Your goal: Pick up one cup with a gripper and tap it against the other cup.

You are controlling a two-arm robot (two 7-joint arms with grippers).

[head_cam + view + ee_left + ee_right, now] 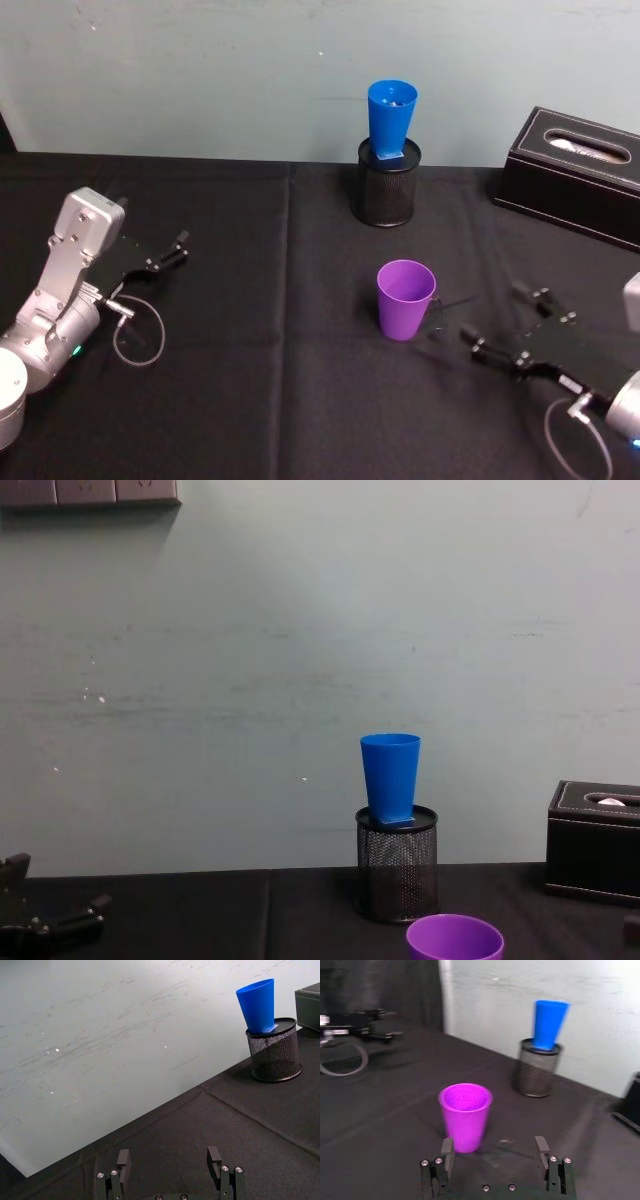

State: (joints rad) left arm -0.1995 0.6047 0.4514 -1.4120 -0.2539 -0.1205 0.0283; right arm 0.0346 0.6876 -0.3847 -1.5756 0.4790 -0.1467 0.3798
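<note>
My right pincer [493, 312], fingers spread, faces the upright purple cup [405, 298] just beside it; my left pincer [178, 250] lies open, well apart.

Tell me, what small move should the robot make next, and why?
Probably ease the right hand forward until its open fingers straddle the purple cup. The cup stands upright just ahead of that hand, not yet touched, and the blue cup, atop the mesh pen holder, awaits the tap. The left hand rests far off at the left.
</note>
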